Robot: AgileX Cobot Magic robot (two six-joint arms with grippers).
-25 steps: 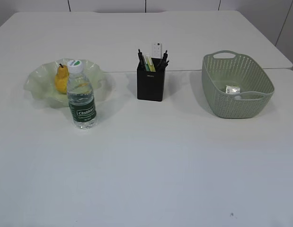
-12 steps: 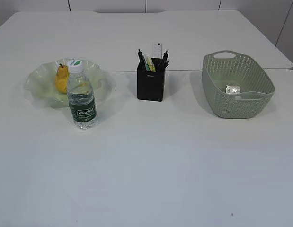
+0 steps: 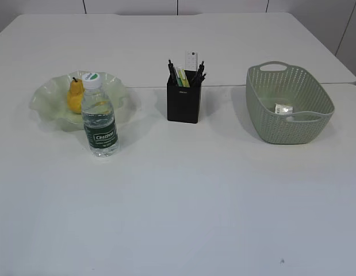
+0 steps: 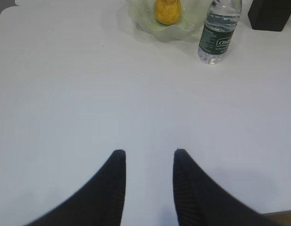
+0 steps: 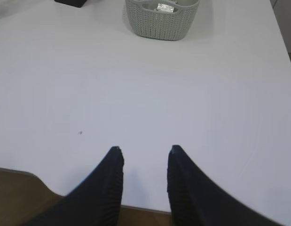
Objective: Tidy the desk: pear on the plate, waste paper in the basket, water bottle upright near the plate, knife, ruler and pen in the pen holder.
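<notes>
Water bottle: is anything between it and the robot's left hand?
No. In the left wrist view only bare table lies between the open left gripper and the upright water bottle, which stands beside the plate.

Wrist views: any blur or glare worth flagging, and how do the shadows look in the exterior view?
Exterior view: sharp, even soft light; faint shadows beside the water bottle, pen holder and basket. Left wrist view: mildly soft, the table nearly washed out, the left gripper dark against it. Right wrist view: similar, no hard glare, the right gripper dark too.
</notes>
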